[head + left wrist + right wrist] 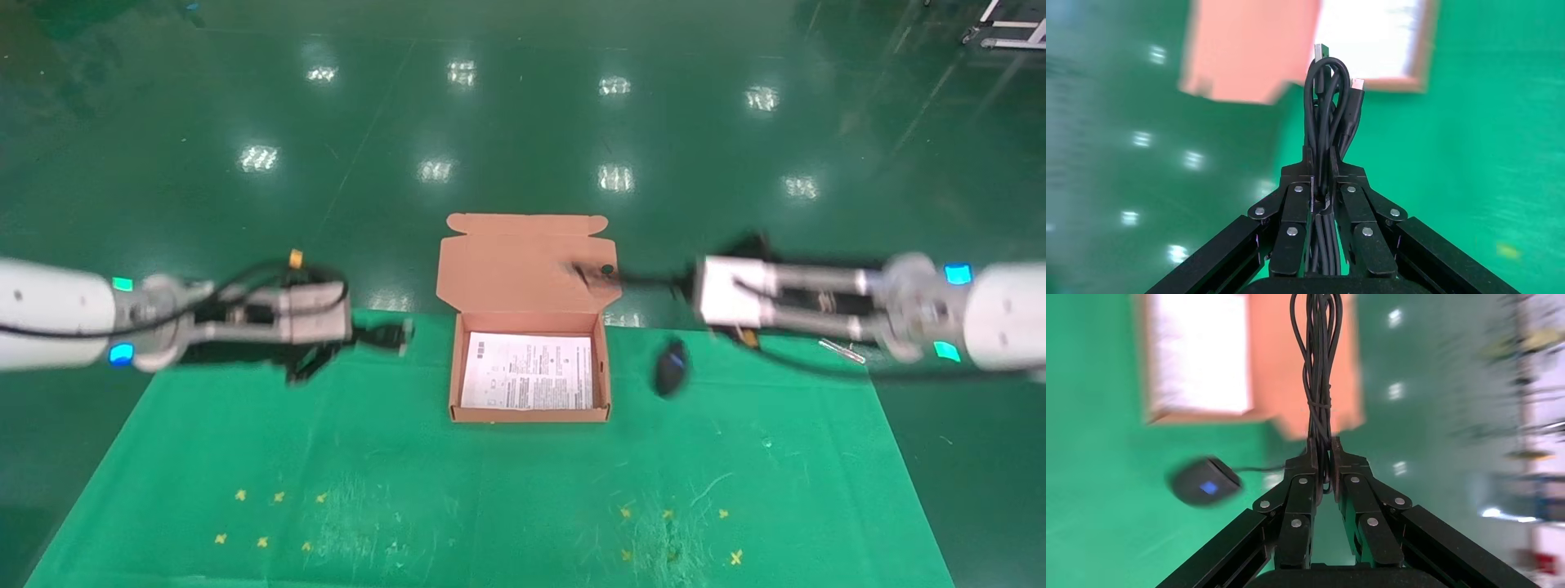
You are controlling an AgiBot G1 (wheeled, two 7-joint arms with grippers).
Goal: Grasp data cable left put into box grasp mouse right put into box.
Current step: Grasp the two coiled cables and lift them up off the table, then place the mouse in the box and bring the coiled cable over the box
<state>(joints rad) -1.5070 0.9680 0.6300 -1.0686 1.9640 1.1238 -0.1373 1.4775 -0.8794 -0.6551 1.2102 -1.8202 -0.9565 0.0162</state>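
The box (605, 367) stands open at the middle of the green cloth, its lid (523, 261) folded back and a white sheet on its bottom. My left gripper (391, 335) is above the cloth, just left of the box, shut on the coiled data cable (1327, 104). My right gripper (658, 282) is to the right of the lid, shut on the bundled cord (1319, 355) of the mouse (672, 367). The mouse is just right of the box, below that gripper. I cannot tell whether it touches the cloth. It shows its blue light in the right wrist view (1204, 482).
The green cloth (490, 490) has small yellow marks near its front. A small metal piece (842, 349) lies at the back right of the cloth under my right arm. Shiny green floor lies beyond the table's back edge.
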